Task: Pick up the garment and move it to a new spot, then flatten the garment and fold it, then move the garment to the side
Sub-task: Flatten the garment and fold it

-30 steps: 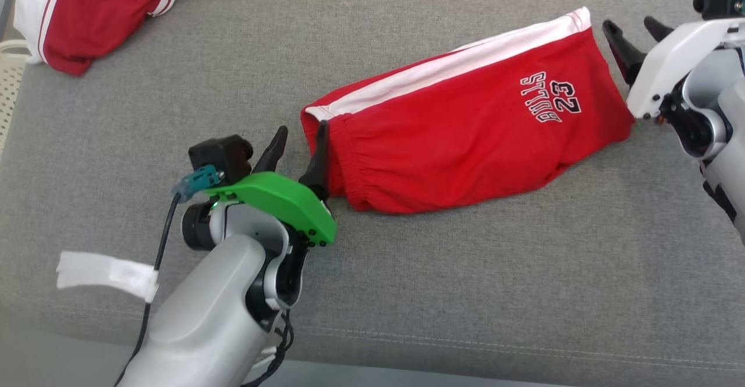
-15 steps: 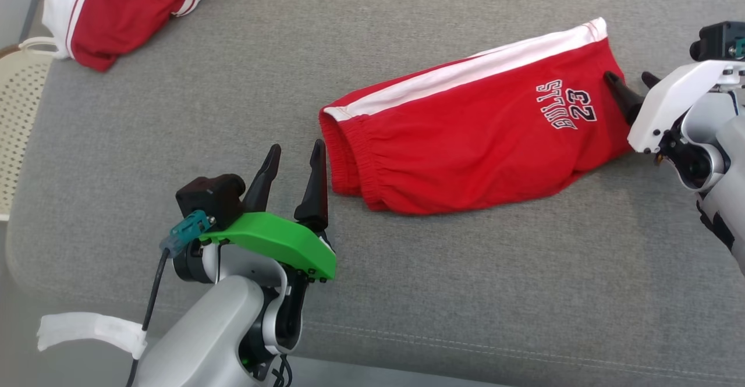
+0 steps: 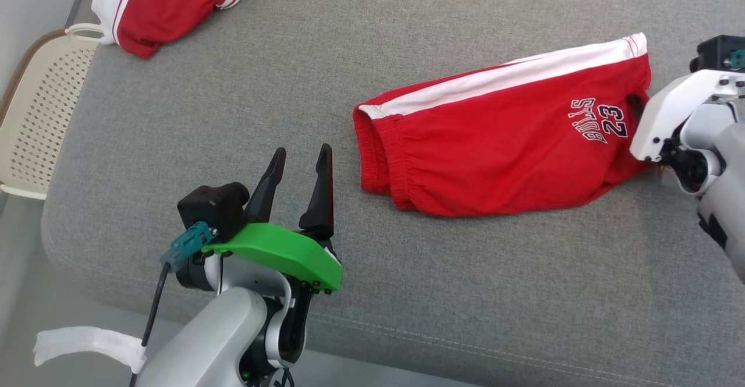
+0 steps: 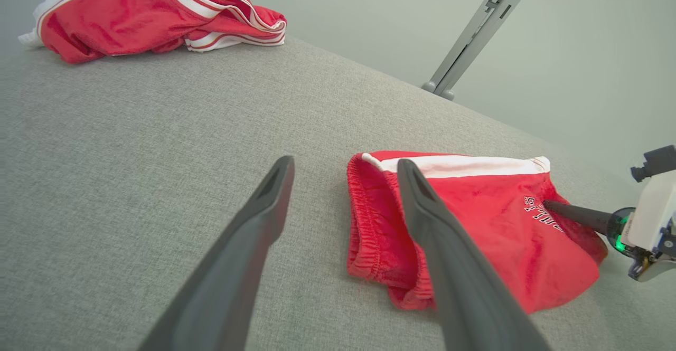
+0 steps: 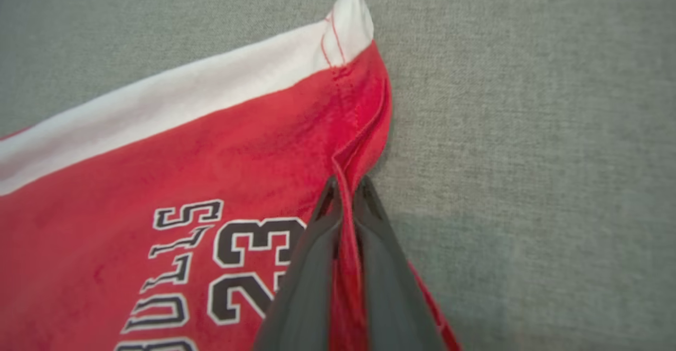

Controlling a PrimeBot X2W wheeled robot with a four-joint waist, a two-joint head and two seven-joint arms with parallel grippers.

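Garment: red shorts (image 3: pixel 495 154) lie on the grey cushion (image 3: pixel 233 84), doubled leg over leg, white stripe (image 3: pixel 506 75) along the far edge, towards the robot's right of centre
Right hand: the right gripper (image 5: pixel 346 185) has its two fingers pressed together on a ridge of red cloth at the hem (image 5: pixel 364 145), just below the white corner
Left hand: the left gripper (image 3: pixel 302 149) has its fingers spread wide, holds nothing, and hovers near the waistband (image 3: pixel 378 154) without touching it
Step in hand: probably taking hold of the leg end, either to fold it over or to carry the shorts aside; the pictures do not settle which
Grip check: the pinch looks thin, so it may have caught only the top layer; a slow first lift would show whether both layers rise together
Lift: raise only enough to clear the cushion, since a high pull would let the doubled legs fall open
Left hand's part: closing on the waistband would keep that end from dragging or bunching
Path: keep the stripe edge straight and the cloth lightly taut between both ends
Keep clear of: the second red garment (image 3: pixel 157 3) at the far left corner, and the pale basket (image 3: pixel 35 113) beyond the cushion's edge
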